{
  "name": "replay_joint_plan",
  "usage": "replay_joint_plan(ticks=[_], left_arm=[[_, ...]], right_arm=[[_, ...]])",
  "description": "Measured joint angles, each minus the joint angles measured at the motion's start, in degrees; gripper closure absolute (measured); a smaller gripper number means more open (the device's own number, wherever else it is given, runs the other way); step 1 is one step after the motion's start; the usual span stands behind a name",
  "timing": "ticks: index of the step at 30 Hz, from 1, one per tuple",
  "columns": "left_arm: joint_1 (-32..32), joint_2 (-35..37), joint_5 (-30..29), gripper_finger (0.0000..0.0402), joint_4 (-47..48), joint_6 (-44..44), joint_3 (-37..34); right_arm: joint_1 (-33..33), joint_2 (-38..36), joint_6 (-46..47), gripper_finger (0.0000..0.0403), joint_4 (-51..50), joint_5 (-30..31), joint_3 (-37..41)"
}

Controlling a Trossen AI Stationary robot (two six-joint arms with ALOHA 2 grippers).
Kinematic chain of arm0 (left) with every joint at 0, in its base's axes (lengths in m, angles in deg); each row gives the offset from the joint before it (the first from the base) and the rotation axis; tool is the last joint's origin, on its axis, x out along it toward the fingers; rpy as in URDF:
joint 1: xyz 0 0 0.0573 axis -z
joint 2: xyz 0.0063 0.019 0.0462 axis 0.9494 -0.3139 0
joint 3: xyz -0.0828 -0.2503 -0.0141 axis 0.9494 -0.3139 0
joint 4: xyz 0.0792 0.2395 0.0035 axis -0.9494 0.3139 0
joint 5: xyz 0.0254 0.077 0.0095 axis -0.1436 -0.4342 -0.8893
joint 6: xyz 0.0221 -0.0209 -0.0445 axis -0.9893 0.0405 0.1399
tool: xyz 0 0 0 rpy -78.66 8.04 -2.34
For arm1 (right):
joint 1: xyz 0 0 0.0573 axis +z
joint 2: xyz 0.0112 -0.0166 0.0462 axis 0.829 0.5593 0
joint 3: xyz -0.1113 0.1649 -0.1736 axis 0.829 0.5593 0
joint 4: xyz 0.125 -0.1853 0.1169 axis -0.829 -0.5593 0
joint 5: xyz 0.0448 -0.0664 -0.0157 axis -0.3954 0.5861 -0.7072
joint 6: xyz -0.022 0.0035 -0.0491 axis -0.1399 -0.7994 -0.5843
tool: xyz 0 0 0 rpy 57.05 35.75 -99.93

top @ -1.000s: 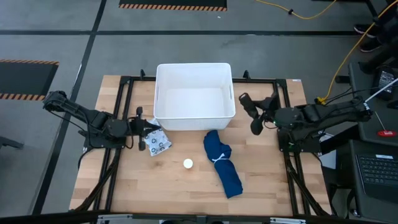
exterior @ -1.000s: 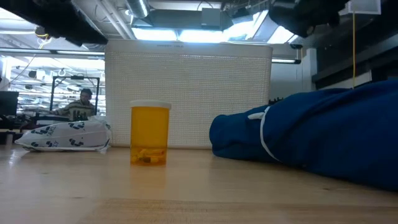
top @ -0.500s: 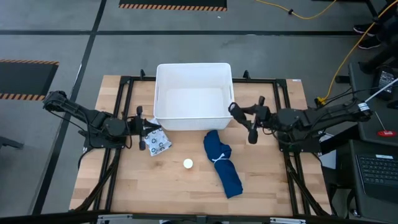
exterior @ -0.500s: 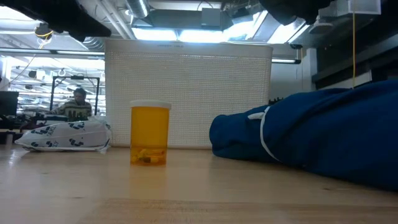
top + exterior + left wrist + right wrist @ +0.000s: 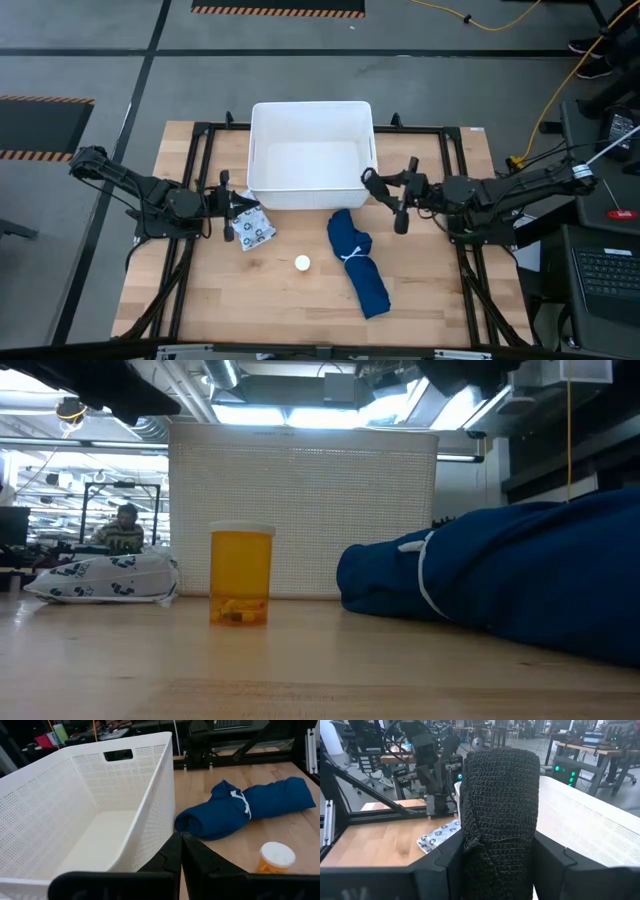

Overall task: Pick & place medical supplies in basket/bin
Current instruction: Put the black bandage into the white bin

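Twice checking the white tub [image 5: 310,106], from the high and left wrist views: seeing only its bare white floor and perforated walls. Logging all three supplies as lying outside it on the wooden table [image 5: 200,290].

Placing the blue cloth bundle [image 5: 360,265] just below the tub's lower right corner in the high view, running diagonally toward lower right, white band around its middle. Placing the pill bottle [image 5: 302,263] left of the bundle, near but apart; standing upright in the low view [image 5: 241,575], amber body, white cap, a few pieces sitting at its bottom. Placing the patterned packet [image 5: 257,230] lower left of the tub, lying flat.

Finding the left gripper [image 5: 238,210] at center left, held well above the packet's upper part, not touching it; fingers pressed together in its wrist view [image 5: 181,836], clenched with nothing showing between them.

Finding the right gripper [image 5: 385,197] at the tub's lower right corner, above the bundle's upper end; fingers partly closed, holding a dark mesh object.

Noting a person [image 5: 125,528] sitting far back at the low view's left.
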Motion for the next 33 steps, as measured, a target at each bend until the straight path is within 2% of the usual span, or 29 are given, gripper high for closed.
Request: replay_joint_plan(ticks=[6, 10, 13, 18, 26, 33], left_arm=[[0.0, 0.0, 0.0, 0.0399, -0.8, -0.2, 0.0], [0.0, 0.0, -0.1, 0.0398, -0.9, -0.2, 0.0], [0.0, 0.0, -0.1, 0.0395, -0.9, -0.2, 0.0], [0.0, 0.0, -0.2, 0.0395, -0.8, -0.2, 0.0], [0.0, 0.0, -0.2, 0.0397, -0.8, -0.2, 0.0], [0.0, 0.0, -0.2, 0.0398, -0.8, -0.2, 0.0]], right_arm=[[-5.0, 9.1, -7.1, 0.0231, 11.6, -8.1, -0.5], [-12.0, 13.4, -8.3, 0.0231, 12.2, -14.5, -4.3], [-17.0, 16.4, -8.4, 0.0231, 12.7, -21.6, -6.8], [-23.0, 21.8, -9.9, 0.0231, 15.2, -31.2, -10.2], [-30.0, 30.1, -12.8, 0.0231, 13.6, -37.4, -17.7], [-33.4, 37.6, -13.3, 0.0231, -1.8, -37.4, -30.9]])
